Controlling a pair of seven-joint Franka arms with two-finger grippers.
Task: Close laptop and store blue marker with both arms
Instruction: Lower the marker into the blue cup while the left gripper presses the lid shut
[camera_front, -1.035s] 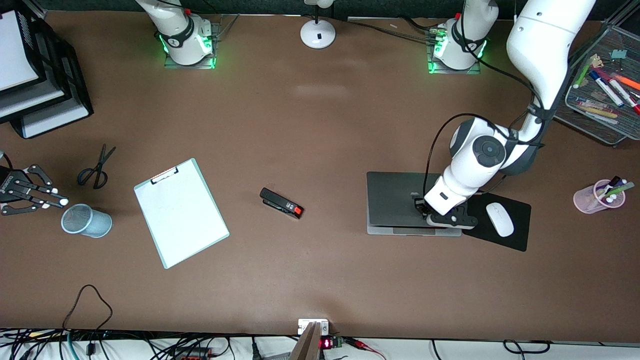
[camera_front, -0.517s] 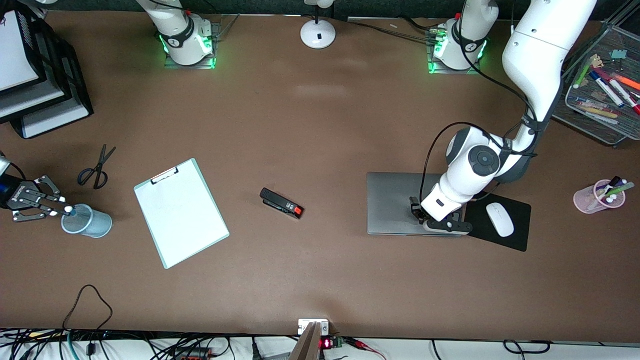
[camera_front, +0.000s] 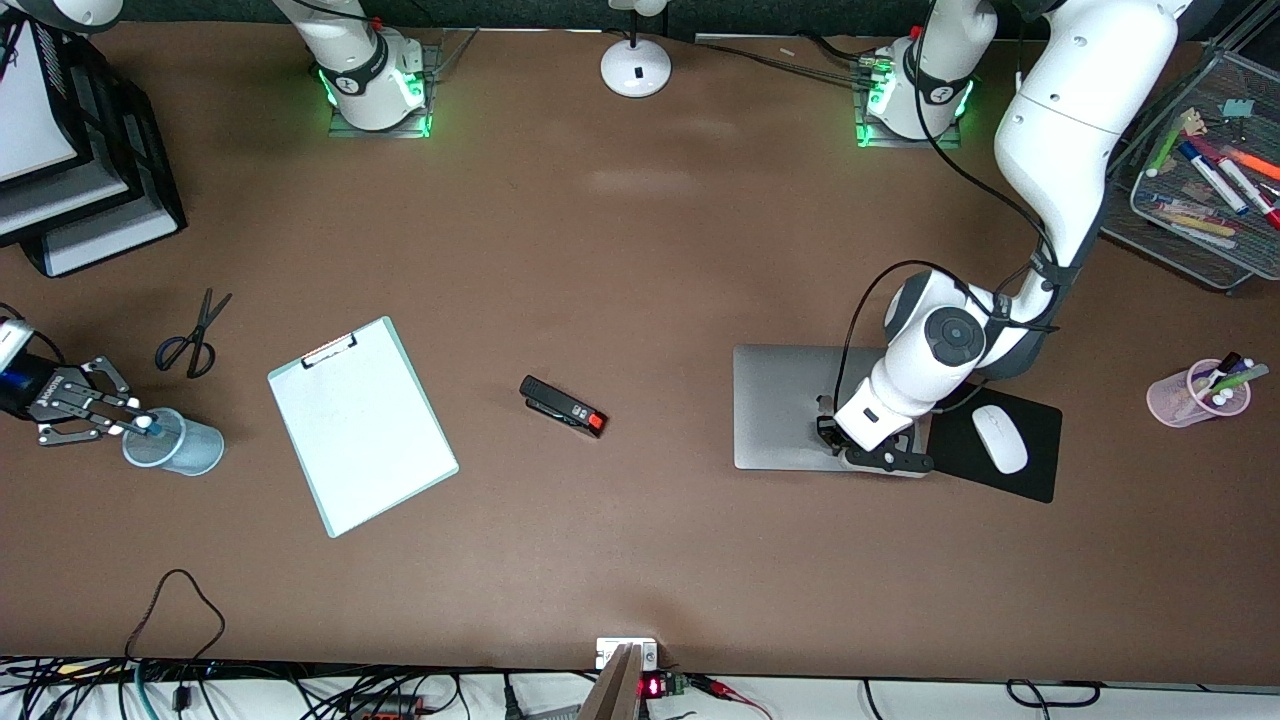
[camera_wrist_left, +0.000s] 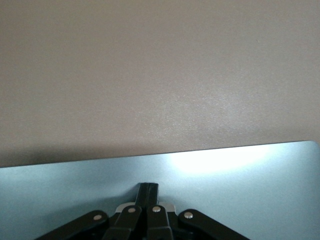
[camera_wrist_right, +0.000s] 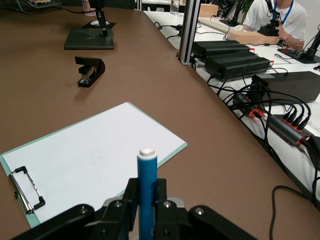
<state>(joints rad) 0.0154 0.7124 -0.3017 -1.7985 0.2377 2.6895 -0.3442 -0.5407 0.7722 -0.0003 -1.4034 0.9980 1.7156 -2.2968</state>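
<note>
Change since earlier: laptop lid (camera_front: 790, 405) has been pressed from nearly shut to fully flat by the left end effector (camera_front: 868, 458); the right end effector (camera_front: 120, 425) has been carried from beside the mesh cup (camera_front: 175, 442) to over its rim.
Left end effector: fingers are drawn together with nothing between them, and rest on the lid near the laptop's edge nearest the front camera; the same is seen in the left wrist view (camera_wrist_left: 148, 200).
Laptop: closed, flat on the tabletop (camera_front: 640, 260), directly under the left end effector.
Mouse pad (camera_front: 1010, 440): just beside the laptop, carrying a white mouse (camera_front: 999, 439).
Right end effector: fingers are clamped on the blue marker (camera_wrist_right: 147, 195), which is held upright with its white end up.
Clipboard (camera_wrist_right: 95, 160): lies near the right end effector, toward the stapler (camera_wrist_right: 89, 70).
</note>
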